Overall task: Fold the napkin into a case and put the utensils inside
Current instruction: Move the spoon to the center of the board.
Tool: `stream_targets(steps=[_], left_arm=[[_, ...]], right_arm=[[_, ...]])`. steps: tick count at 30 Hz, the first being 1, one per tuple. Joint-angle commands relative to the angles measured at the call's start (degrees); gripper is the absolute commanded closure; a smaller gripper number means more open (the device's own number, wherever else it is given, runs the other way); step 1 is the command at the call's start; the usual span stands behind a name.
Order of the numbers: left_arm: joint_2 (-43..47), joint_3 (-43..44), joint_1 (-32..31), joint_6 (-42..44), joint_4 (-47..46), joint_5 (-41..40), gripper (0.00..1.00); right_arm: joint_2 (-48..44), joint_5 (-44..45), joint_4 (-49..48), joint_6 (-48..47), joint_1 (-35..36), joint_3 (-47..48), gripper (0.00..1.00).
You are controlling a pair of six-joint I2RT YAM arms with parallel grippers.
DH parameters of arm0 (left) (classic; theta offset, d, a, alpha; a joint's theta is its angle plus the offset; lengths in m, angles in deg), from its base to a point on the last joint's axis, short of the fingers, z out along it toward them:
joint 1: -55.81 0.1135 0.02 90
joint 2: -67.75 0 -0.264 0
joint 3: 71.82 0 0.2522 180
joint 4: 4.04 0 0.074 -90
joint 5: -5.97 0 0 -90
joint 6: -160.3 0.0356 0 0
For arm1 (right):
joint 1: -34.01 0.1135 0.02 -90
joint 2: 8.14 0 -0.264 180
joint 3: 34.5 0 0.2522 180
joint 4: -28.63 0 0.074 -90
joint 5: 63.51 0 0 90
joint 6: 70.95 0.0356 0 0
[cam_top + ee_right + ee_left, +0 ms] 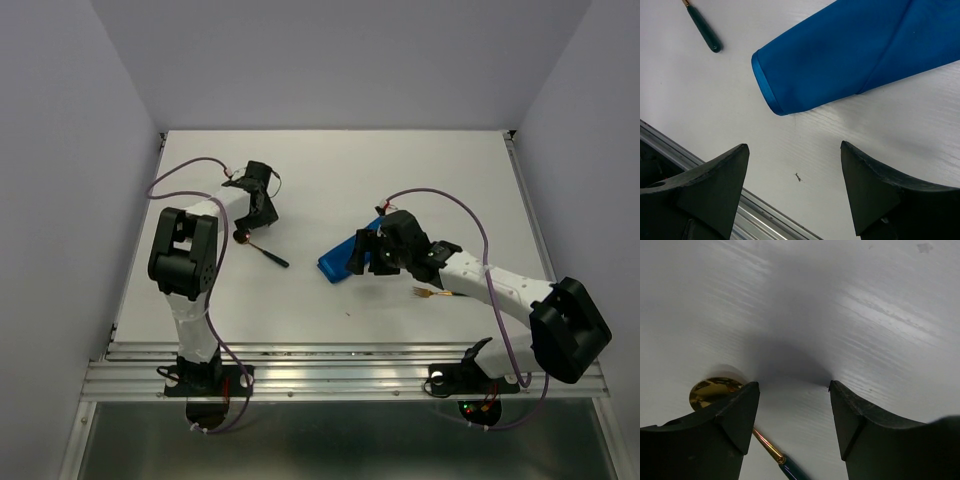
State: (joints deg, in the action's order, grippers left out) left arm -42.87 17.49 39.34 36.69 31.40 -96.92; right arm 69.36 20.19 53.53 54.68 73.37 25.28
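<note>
Item: napkin, folded. The blue case (840, 60) lies flat and narrow near the middle of the table (400, 170), one end turned toward the near edge. Nothing is inside it that can be seen.

Item: utensils, both outside the case. The spoon (710, 391) lies well to the left of it, gold bowl just beside one finger of the left gripper (794, 412). The fork (432, 294) lies to the right, partly under the right arm.

Item: grippers. Left gripper partly open and empty, low over the spoon's bowl. Right gripper (795, 172) spread wide and empty, poised over the case's near end.

Step in hand, as judged: folding done, loading begun — spoon first. The next move calls for centring the left jaws on the thin handle before closing, and the right likely holding the case mouth.

Surface: white, matt, faintly grained; one dark speck (798, 176); metal rail (340, 375) along the near edge.

Room: plain pale walls (60, 150) on three sides.
</note>
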Motion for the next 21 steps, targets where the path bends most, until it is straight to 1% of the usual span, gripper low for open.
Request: stream_targets(steps=[1, 6, 7, 10, 13, 16, 21], left_arm=[[1.81, -5.74, 0.12, -2.78, 0.48, 0.84, 0.30], [5.77, -14.27, 0.12, -5.77, -0.92, 1.54, 0.30], [7.60, -17.25, 0.03, -6.64, -1.19, 2.07, 0.30], [11.82, -22.52, -0.32, -7.96, -1.72, 3.30, 0.30], [16.21, -26.49, -1.02, -8.41, -1.11, 4.09, 0.30], [20.08, -29.04, -2.95, -9.11, 0.12, 4.97, 0.29], [23.00, -29.93, -5.32, -9.55, 2.41, 5.06, 0.29]], right_arm=[[-1.12, -0.29, -2.08, -0.13, -0.24, 0.12, 0.21], [-0.94, -0.37, -2.08, -0.48, -0.24, 0.21, 0.21], [-0.94, -0.37, -2.17, -0.57, -0.24, 0.04, 0.21], [-0.68, -0.55, -2.35, -0.40, -0.24, -0.14, 0.21], [-0.59, -0.64, -2.52, -0.48, -0.24, -0.05, 0.21], [-0.24, -0.38, -2.52, -0.74, -0.24, 0.56, 0.21], [0.20, 0.06, -2.43, -1.01, -0.24, 1.53, 0.21]])
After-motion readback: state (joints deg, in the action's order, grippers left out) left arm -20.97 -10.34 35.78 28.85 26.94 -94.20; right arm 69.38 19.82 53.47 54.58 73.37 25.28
